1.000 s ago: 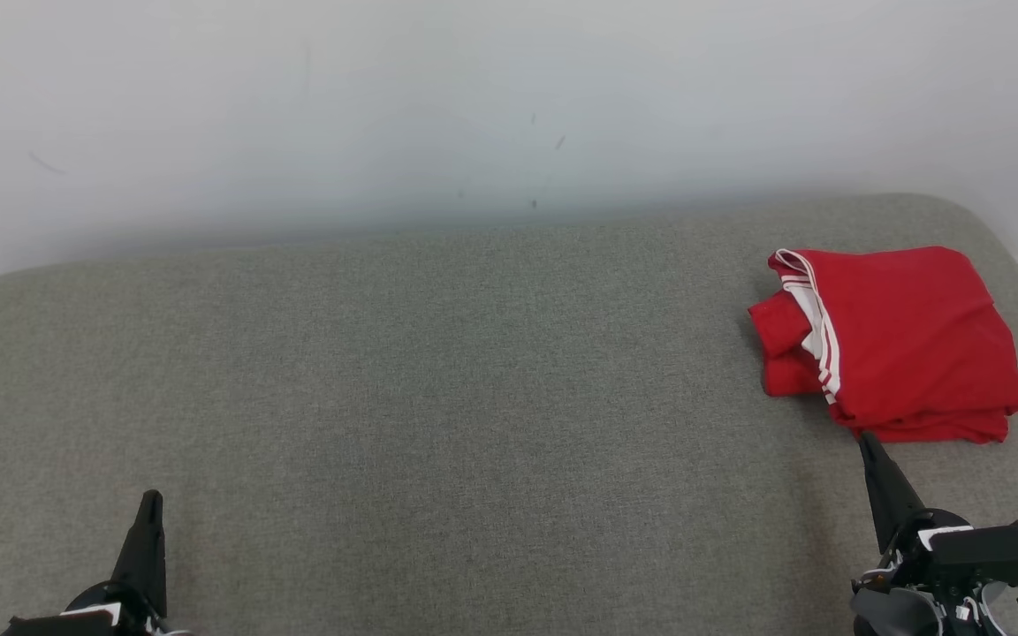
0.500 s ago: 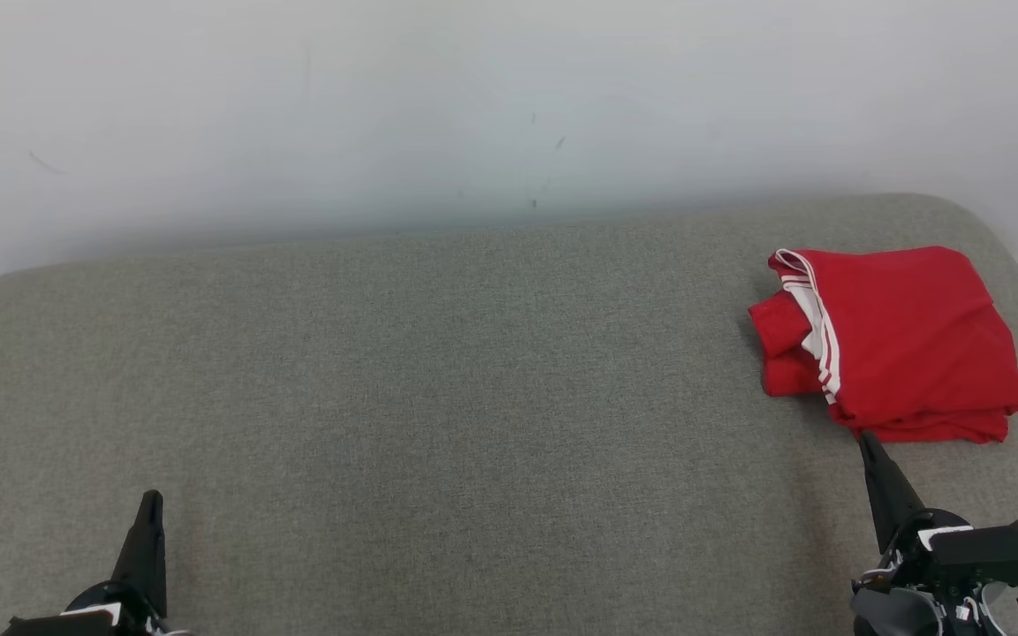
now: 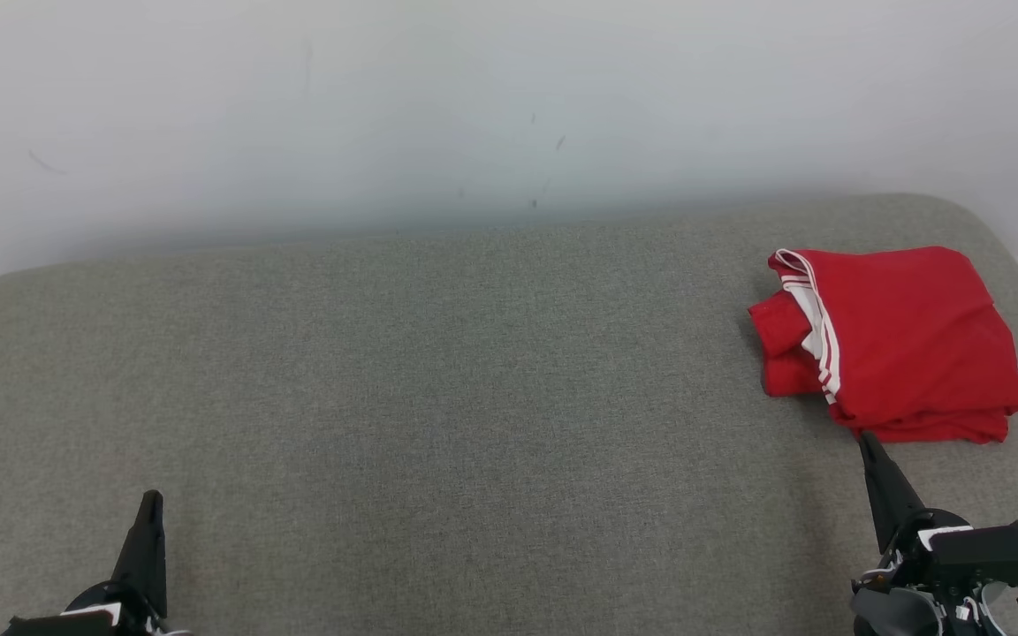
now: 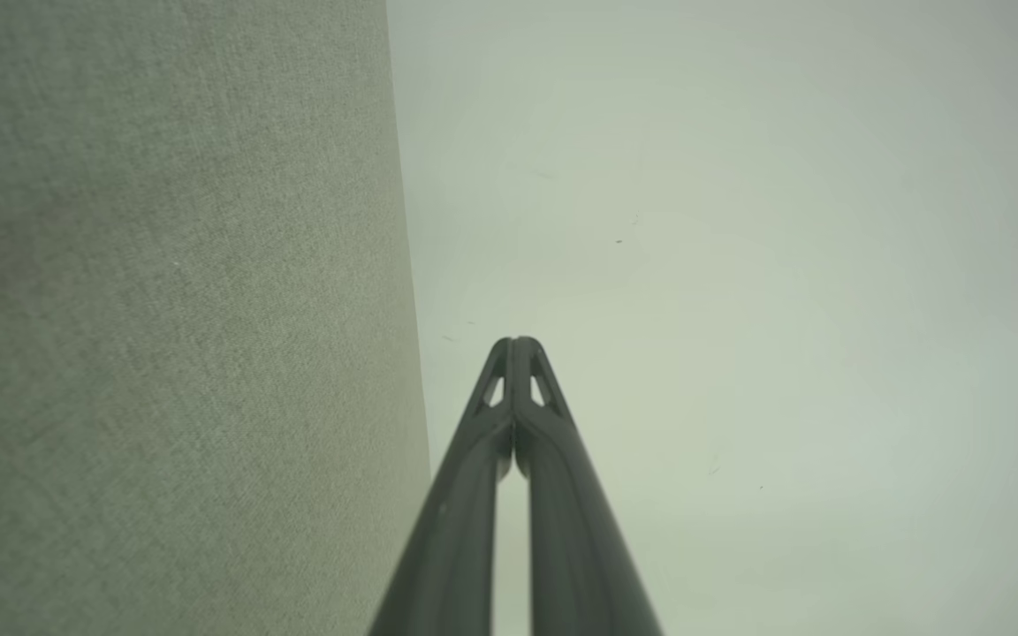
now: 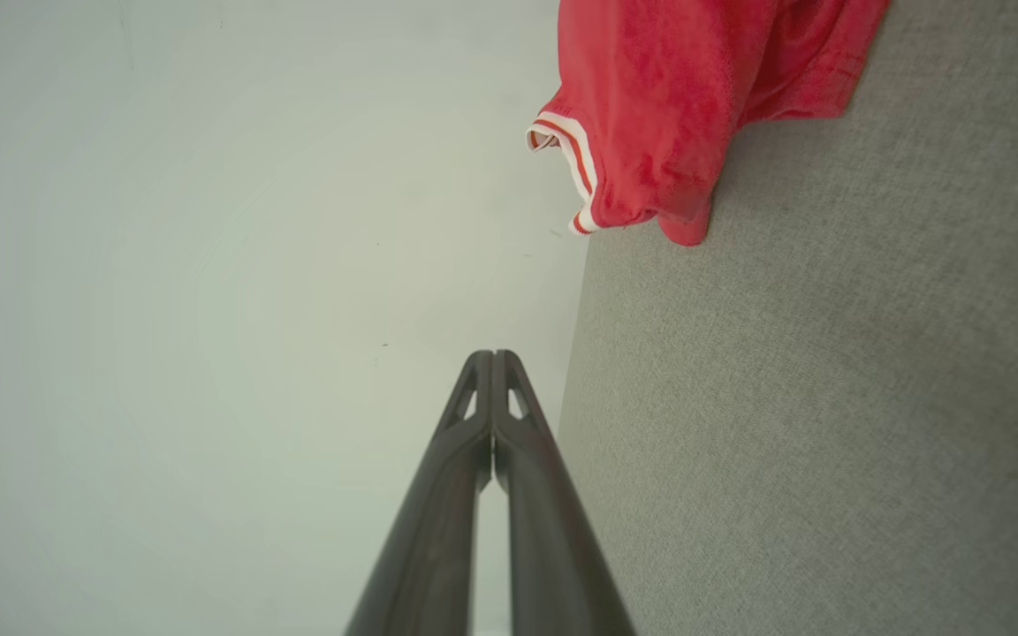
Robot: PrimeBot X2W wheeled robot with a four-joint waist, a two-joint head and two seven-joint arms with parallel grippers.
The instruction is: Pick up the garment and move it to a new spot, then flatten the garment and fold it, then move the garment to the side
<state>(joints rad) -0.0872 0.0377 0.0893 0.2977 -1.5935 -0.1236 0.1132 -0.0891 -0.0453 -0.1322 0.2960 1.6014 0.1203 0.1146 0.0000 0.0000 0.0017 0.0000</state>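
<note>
while red garment [image 3: 898, 340] lies folded on far right of grey cushion [image 3: 474, 397], white-striped trim facing left, layers stacked unevenly at near hem, both grippers sit low at near edge. right gripper [image 3: 864, 439] jaws pressed together, empty, tip just short of garment's near hem, not clearly touching. left gripper [image 3: 152, 498] jaws together too, empty, well apart from garment at lower left. pale wall [image 3: 474, 106] behind cushion.
</note>
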